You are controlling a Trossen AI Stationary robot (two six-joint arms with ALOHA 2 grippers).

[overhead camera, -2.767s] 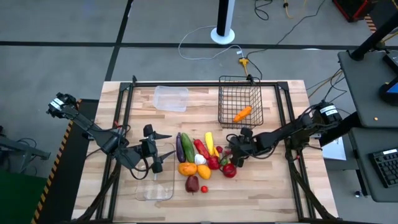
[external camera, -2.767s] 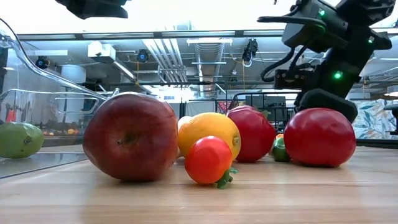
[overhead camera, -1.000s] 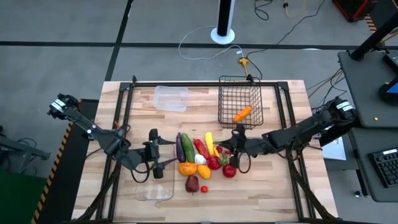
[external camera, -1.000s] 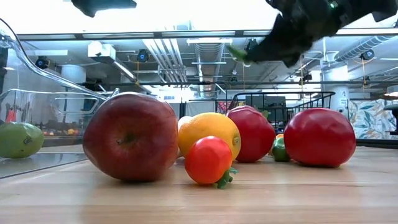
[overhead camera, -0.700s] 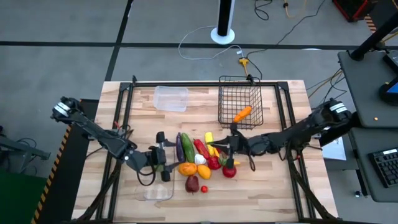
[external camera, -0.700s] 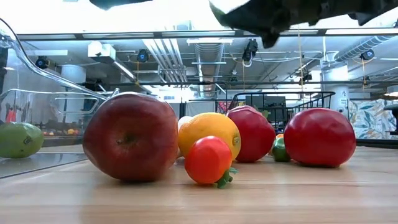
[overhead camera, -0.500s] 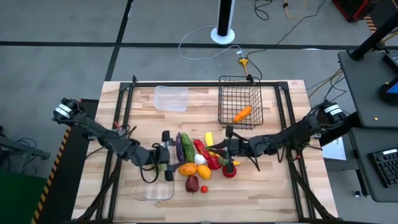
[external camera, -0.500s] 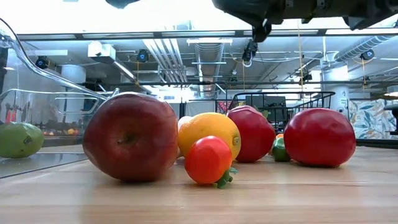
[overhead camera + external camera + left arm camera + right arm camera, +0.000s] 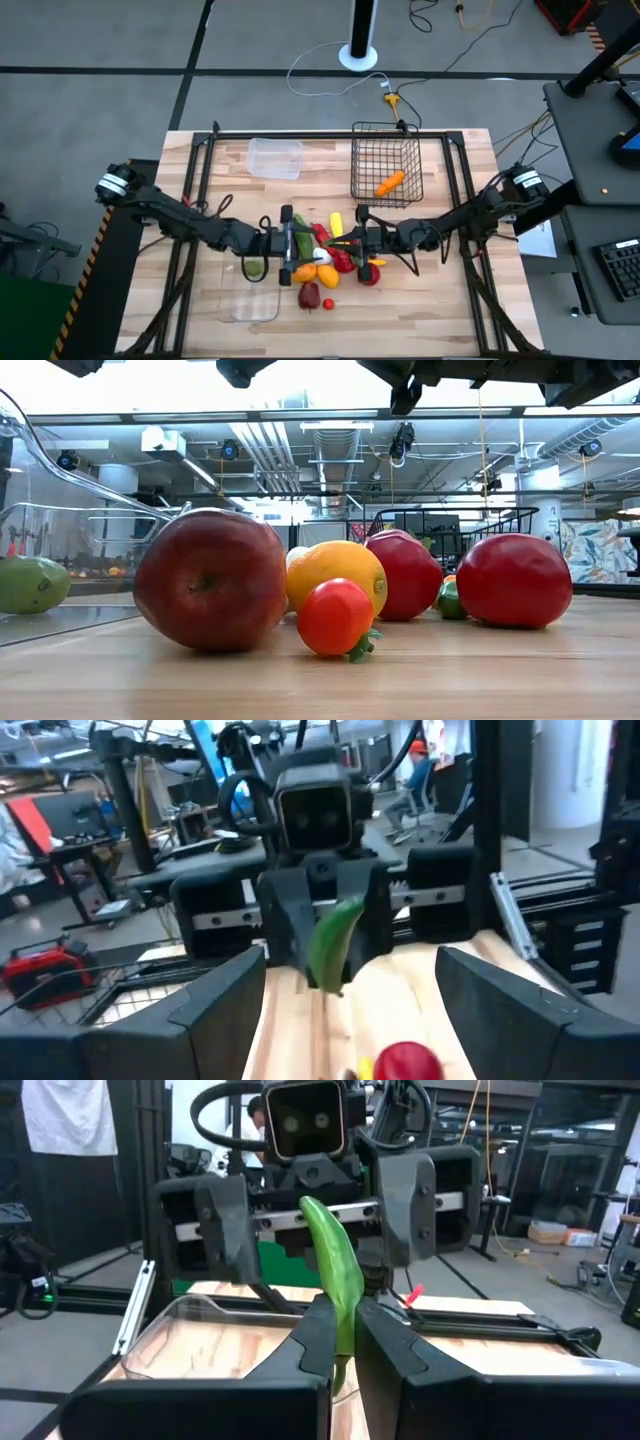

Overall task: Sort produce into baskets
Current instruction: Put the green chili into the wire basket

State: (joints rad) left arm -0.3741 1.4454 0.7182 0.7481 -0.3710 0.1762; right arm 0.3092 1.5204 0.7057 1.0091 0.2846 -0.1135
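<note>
Both arms have closed in over the pile of produce (image 9: 322, 258) since the earlier frame, and their grippers now face each other above it. Pinched between the right gripper's (image 9: 340, 1342) shut fingers is a slim green pepper (image 9: 333, 1278), lifted off the table; earlier that gripper sat low by the red tomato (image 9: 514, 580). The left gripper (image 9: 288, 244) has swung in from over the long clear tray (image 9: 248, 305) to the pile's near side, its fingers (image 9: 506, 1015) spread wide and empty, with the pepper in front of them. Nothing else on the table has shifted: apple (image 9: 210, 580), orange fruit (image 9: 336, 572) and small tomato (image 9: 335, 617) sit as before. A carrot (image 9: 389, 183) lies in the wire basket (image 9: 362, 186); the small tub (image 9: 274, 158) stands well apart.
</note>
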